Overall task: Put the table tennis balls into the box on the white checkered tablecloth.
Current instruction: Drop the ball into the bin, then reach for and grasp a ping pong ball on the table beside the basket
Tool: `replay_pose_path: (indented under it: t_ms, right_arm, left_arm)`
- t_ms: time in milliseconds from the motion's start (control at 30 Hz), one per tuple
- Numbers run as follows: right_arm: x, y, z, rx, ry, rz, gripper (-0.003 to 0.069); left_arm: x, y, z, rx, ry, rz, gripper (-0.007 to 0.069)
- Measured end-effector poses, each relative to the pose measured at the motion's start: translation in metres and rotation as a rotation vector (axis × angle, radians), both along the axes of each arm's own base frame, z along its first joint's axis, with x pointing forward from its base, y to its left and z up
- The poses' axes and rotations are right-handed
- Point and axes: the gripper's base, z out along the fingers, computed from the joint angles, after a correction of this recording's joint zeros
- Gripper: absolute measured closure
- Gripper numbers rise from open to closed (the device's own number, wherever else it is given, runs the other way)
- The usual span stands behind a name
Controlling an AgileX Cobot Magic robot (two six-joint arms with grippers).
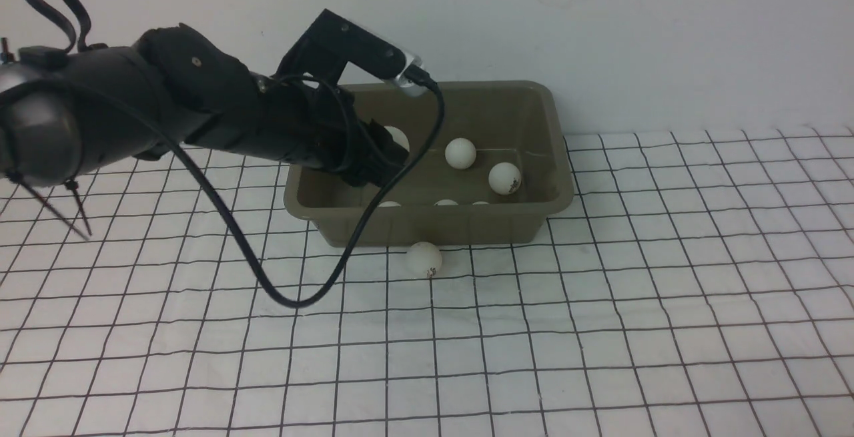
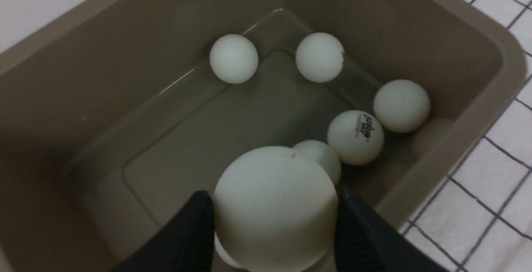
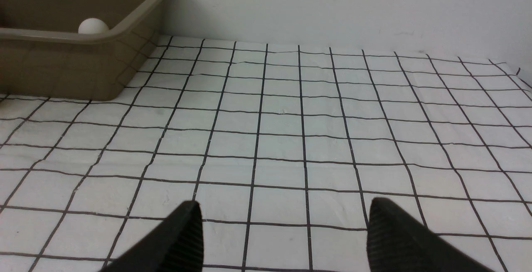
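I had the left end effector [image 2: 274,222] clenched on a table tennis ball [image 2: 274,207] and hung it over the box [image 1: 557,157] so a release would drop it among the six balls [image 2: 355,137] inside. One ball [image 1: 425,259] lay on the white checkered tablecloth [image 1: 600,330] against the box's near wall. The right end effector [image 3: 284,234] stood released and empty, low over bare cloth, well apart.

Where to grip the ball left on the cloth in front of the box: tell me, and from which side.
Come straight down on the loose table tennis ball and pinch it across its middle. It sits just off the box's near wall, so set the fingers parallel to that wall, left and right of the ball; the checkered tablecloth there is bare.
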Motion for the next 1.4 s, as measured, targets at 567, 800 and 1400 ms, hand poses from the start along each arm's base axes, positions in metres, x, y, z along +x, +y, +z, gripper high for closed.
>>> replay_pose_path:
  t_ms: [567,800,1400]
  right_arm:
    - [0.0,0.0,0.0,0.0,0.0,0.0,0.0177]
    - [0.0,0.0,0.0,0.03,0.001,-0.007,0.0177]
    - [0.0,0.0,0.0,0.034,0.001,-0.008,0.0177]
  left_arm:
    - [0.03,-0.011,-0.012,-0.04,0.205,-0.053,0.0131]
    - [-0.021,-0.007,0.031,0.079,0.426,-0.082,0.0212]
    - [-0.076,-0.087,0.002,0.265,0.359,-0.06,0.0219]
